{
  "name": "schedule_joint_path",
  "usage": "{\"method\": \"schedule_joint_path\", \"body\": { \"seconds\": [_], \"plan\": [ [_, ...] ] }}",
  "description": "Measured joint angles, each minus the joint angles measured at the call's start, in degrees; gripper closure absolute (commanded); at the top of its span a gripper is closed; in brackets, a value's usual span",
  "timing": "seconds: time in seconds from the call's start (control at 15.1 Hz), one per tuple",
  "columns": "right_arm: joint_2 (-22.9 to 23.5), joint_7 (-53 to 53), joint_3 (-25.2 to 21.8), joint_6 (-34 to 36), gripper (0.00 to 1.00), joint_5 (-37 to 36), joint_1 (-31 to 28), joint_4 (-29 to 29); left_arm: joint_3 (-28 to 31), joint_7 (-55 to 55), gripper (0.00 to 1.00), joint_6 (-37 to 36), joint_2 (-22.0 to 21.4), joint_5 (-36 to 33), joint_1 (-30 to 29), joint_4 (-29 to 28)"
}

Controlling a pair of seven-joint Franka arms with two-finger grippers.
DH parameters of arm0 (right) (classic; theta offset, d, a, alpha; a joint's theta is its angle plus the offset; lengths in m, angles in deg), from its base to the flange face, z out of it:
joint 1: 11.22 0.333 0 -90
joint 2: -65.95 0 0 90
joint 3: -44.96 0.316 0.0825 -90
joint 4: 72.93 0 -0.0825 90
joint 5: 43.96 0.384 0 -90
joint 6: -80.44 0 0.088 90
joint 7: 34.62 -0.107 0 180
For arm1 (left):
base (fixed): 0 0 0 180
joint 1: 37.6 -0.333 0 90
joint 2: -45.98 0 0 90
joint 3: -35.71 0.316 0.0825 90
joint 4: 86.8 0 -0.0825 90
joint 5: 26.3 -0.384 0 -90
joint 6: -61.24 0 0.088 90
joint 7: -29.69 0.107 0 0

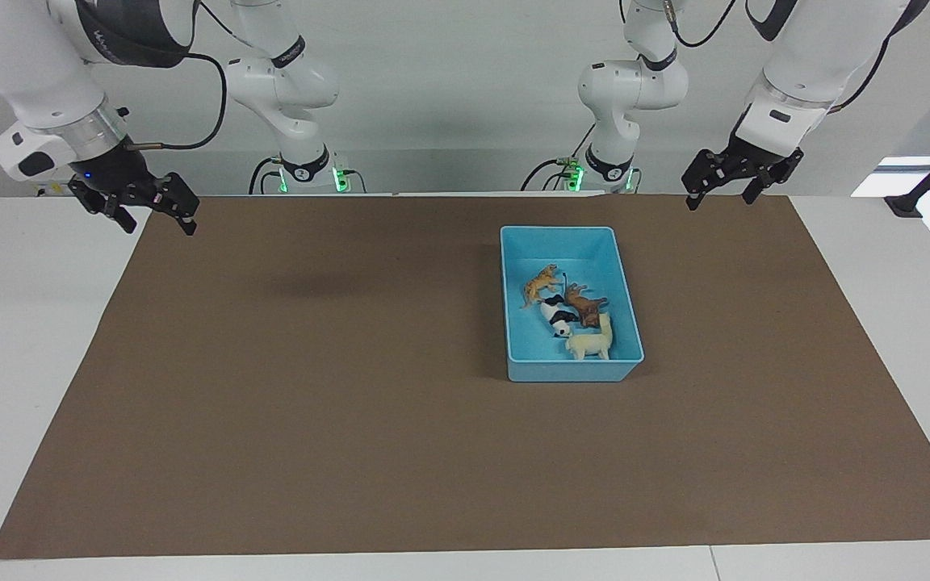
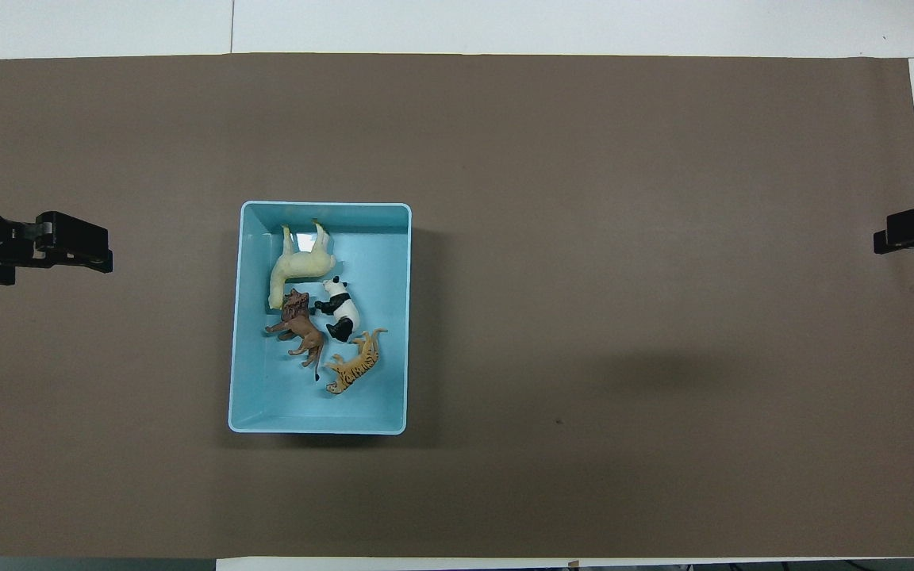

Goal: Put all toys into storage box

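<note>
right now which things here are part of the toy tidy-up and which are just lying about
Part of the job: box, and inside it the tiger, lion, panda and white horse.

Just there: brown mat. Left gripper and right gripper wait, holding nothing.

Bright, even overhead light, sharp focus, soft faint shadows on the brown mat (image 1: 352, 363) beside the storage box (image 1: 513, 355).

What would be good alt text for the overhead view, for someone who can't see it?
A light blue storage box on a brown table mat holds all four toy animals: a cream horse, a brown lion, a panda and a tiger. The left tool and right tool wait at the mat's two ends, holding nothing.
</note>
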Motion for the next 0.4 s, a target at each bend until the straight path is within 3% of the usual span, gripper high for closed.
{"method": "schedule_joint_path", "body": {
  "seconds": [0.4],
  "plan": [
    [0.13, 0.0, 0.61, -1.68, 0.0, -3.3, 0.0, -0.31, 0.0, 0.0, 0.0, 0.0, 0.0, 0.0, 0.0, 0.0]
  ]
}}
